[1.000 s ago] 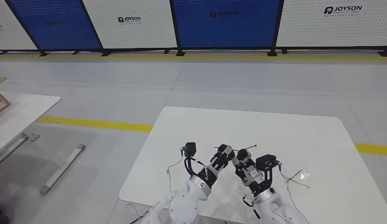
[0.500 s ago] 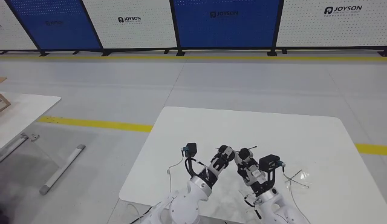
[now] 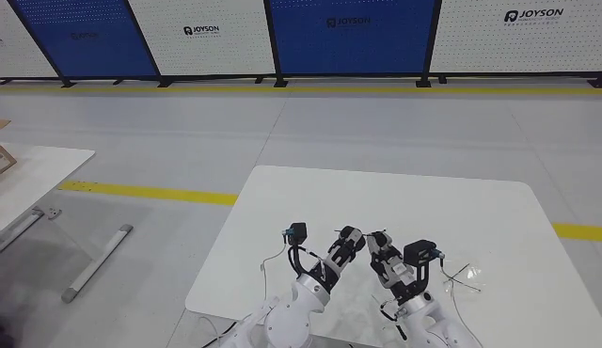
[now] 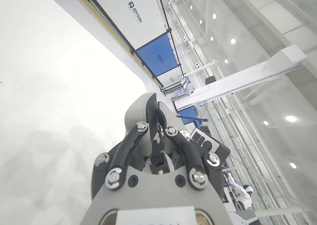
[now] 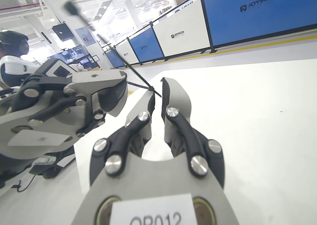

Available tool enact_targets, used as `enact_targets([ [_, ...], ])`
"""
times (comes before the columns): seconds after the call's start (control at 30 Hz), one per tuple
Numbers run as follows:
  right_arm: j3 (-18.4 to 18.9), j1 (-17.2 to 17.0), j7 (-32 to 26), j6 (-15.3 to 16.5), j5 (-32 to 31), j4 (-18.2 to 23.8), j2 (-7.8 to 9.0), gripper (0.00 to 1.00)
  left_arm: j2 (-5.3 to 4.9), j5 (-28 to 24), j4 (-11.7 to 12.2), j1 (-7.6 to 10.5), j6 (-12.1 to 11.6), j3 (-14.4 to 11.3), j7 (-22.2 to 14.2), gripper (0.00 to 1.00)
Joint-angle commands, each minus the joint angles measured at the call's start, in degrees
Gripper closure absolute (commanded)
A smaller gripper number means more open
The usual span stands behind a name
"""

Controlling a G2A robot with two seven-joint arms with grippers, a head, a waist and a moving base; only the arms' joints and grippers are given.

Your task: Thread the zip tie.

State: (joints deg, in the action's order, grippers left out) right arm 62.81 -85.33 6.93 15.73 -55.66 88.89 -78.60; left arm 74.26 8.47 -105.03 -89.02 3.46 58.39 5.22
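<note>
both pincers over counter (image 3: 423, 193) near its near edge, tips close together; wide stretch of counter beyond, toward far edge. left pincer (image 4: 156, 106) clamped on zip tie (image 5: 111, 48). right pincer (image 5: 157, 90) narrow, pads slightly apart, tie crossing its tips, rest of tie slanting up past left pincer. loose black strands (image 3: 463, 277) on counter beside right arm. blue and white panels (image 3: 348, 19) well behind.
</note>
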Motion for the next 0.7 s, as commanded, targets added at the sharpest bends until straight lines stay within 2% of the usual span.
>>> enact_targets([
  [0.0, -0.02, 0.02, 0.05, -0.08, 0.08, -0.01, 0.00, 1.00, 0.01, 0.06, 0.00, -0.03, -0.03, 0.01, -0.04, 1.00],
  [0.4, -0.32, 0.21, 0.01, -0.15, -0.05, -0.41, 0.06, 1.00, 0.12, -0.10, 0.04, -0.13, -0.56, 0.01, 0.20, 1.00],
  [0.67, -0.96, 0.67, -0.20, -0.33, -0.38, -0.96, 0.01, 1.00, 0.15, -0.66, -0.67, -0.67, -2.19, 0.22, 0.45, 1.00],
])
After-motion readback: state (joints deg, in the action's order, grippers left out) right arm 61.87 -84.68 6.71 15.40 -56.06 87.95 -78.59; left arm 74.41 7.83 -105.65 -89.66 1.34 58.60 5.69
